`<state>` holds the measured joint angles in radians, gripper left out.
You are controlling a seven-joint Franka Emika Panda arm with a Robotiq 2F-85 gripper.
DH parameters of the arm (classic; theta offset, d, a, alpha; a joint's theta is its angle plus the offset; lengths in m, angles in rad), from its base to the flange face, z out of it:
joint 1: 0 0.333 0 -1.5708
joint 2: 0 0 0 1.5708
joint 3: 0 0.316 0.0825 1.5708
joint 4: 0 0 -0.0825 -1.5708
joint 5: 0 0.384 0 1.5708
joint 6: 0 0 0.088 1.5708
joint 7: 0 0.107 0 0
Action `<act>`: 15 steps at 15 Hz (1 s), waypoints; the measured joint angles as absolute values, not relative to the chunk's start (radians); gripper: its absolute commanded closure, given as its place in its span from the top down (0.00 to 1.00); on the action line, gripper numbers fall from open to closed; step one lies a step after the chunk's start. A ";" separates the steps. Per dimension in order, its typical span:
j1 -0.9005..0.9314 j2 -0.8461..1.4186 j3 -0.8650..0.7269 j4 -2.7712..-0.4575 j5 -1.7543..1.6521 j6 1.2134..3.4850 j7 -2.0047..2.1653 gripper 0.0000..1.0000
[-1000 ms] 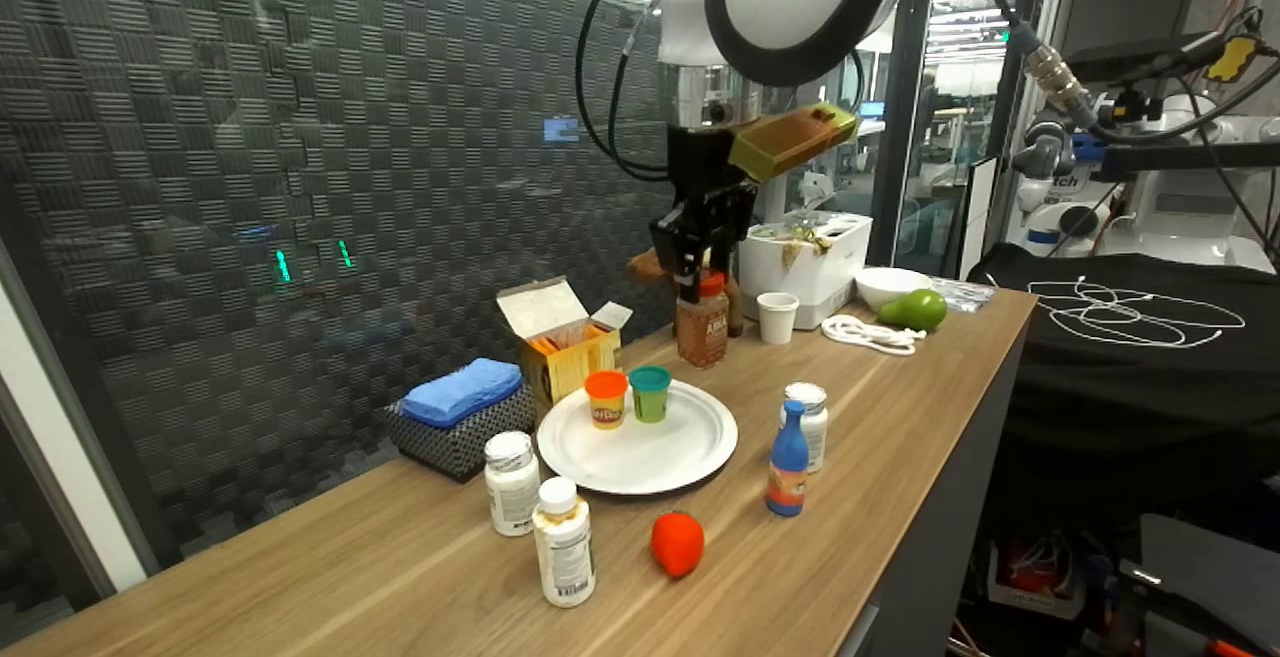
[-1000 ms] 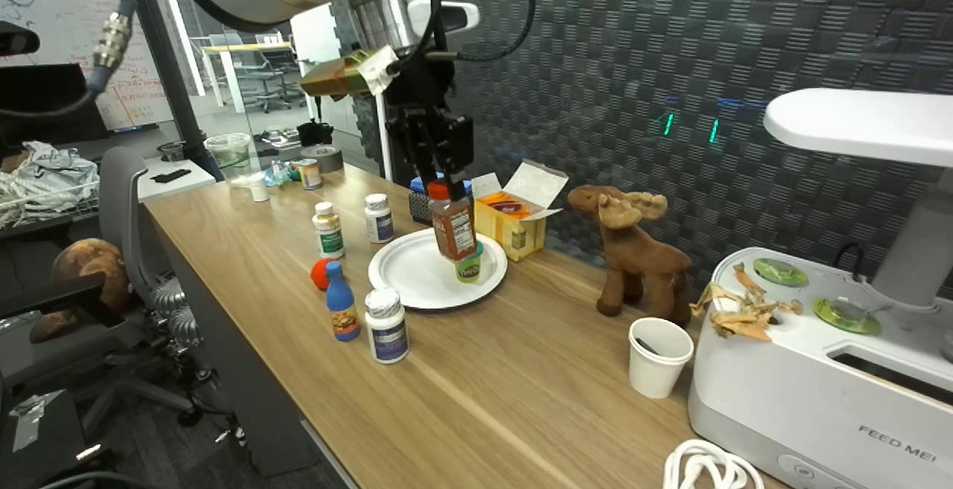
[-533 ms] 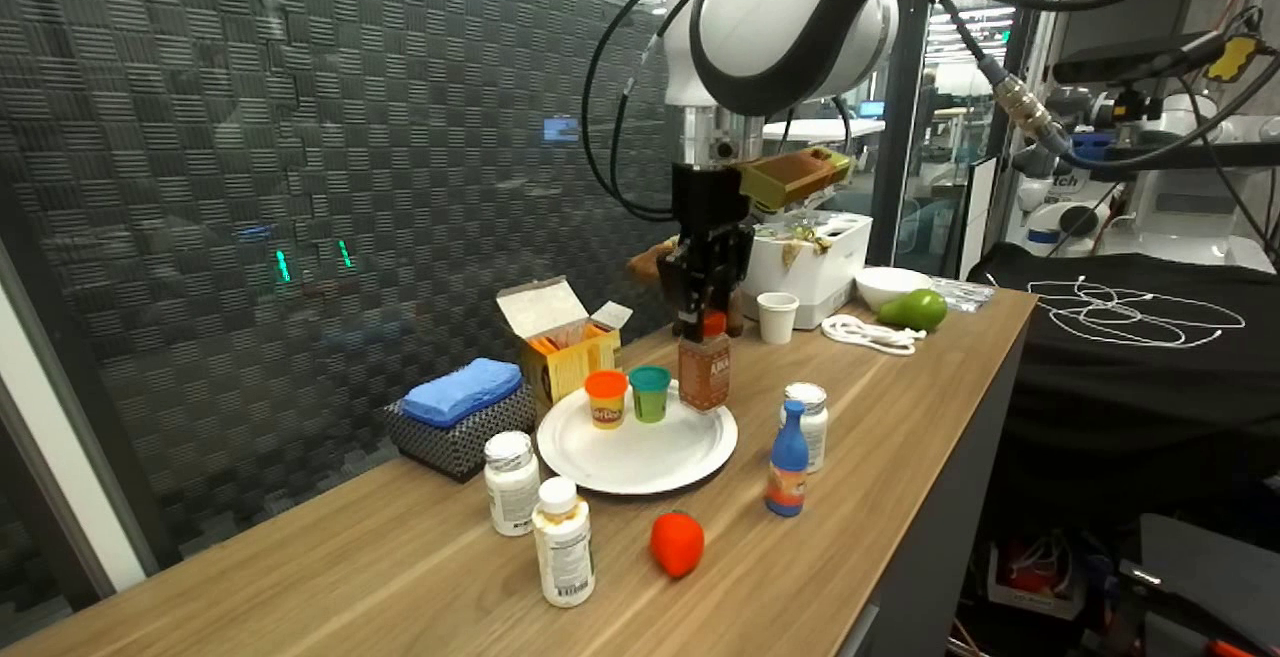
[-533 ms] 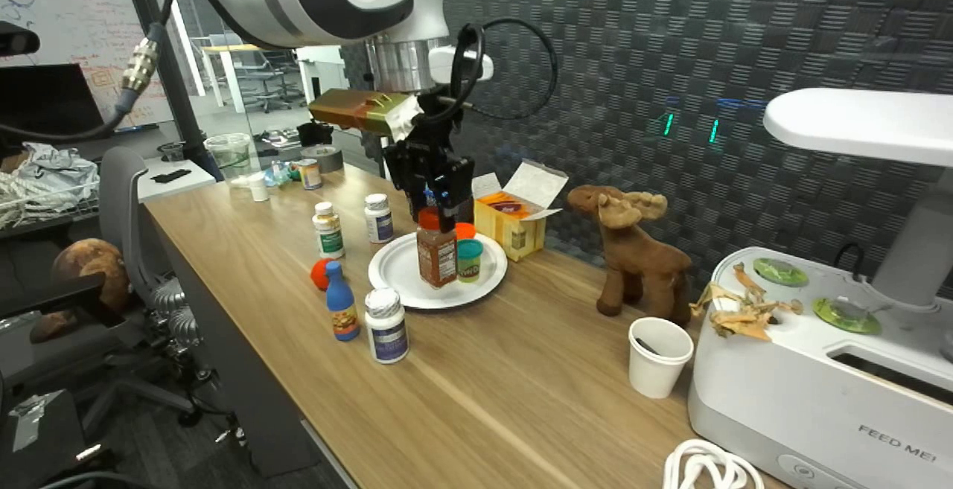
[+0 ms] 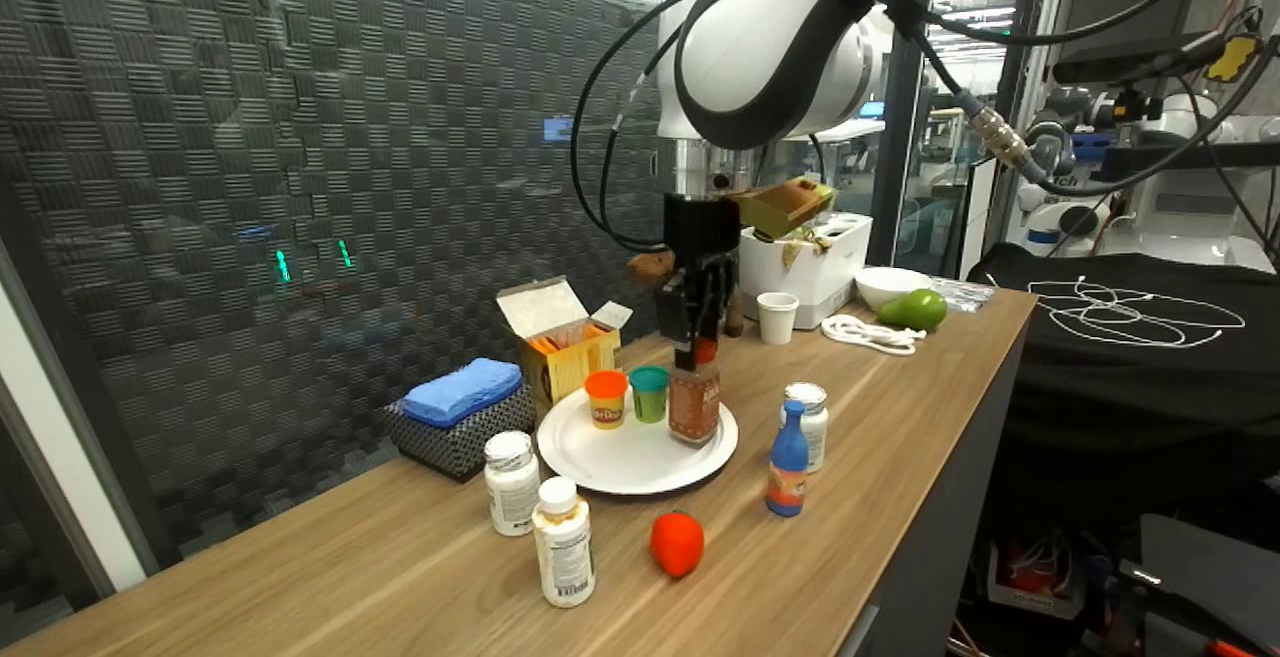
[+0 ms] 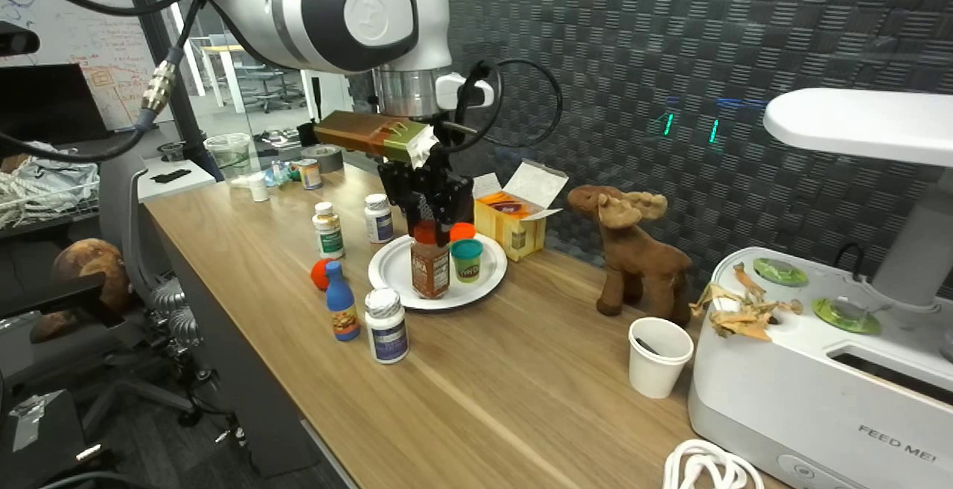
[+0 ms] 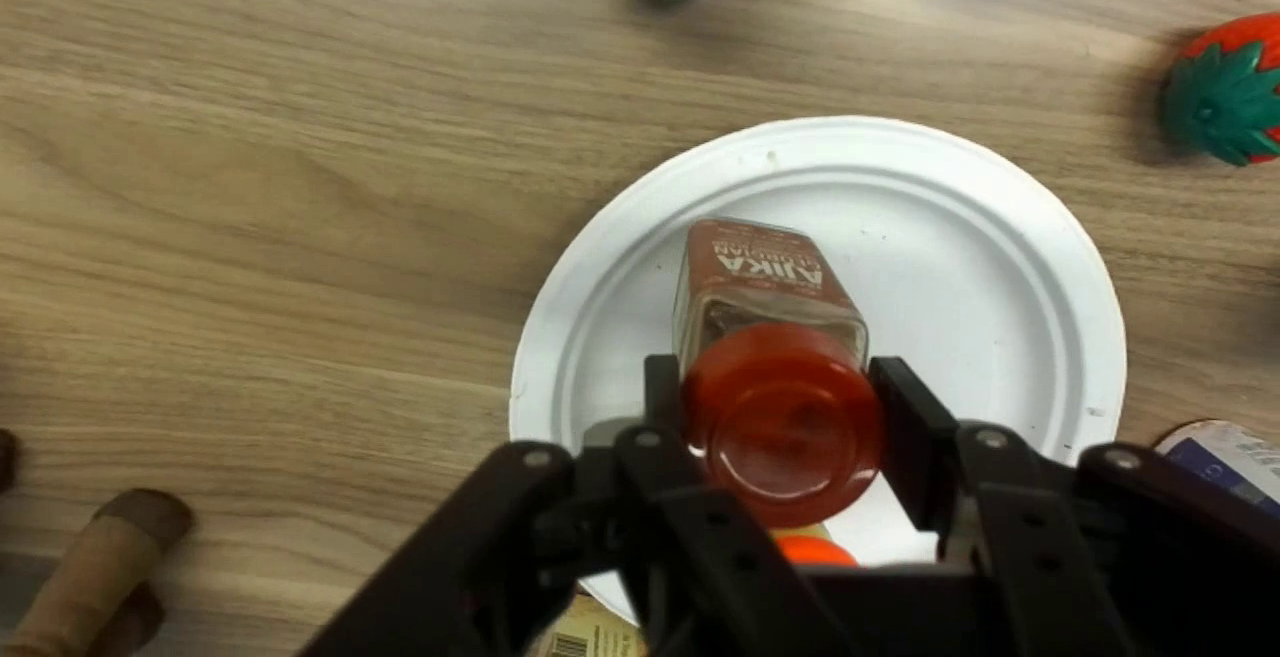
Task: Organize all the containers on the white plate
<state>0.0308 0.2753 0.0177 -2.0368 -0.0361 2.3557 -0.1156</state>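
Red-capped jar (image 5: 693,405) now lower, over plate (image 5: 620,465)

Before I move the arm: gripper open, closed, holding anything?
Gripper: closed, holding the red-capped, brown-labelled, square-sided clear jar by its top.
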 measured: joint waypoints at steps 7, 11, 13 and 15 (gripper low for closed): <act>0.031 0.318 0.025 -2.008 -0.081 2.388 -0.154 0.24; 0.031 0.326 0.016 -1.998 -0.158 2.397 -0.153 0.24; 0.031 0.329 0.015 -1.996 -0.177 2.404 -0.153 0.75; 0.031 0.331 0.016 -1.996 -0.179 2.404 -0.156 0.88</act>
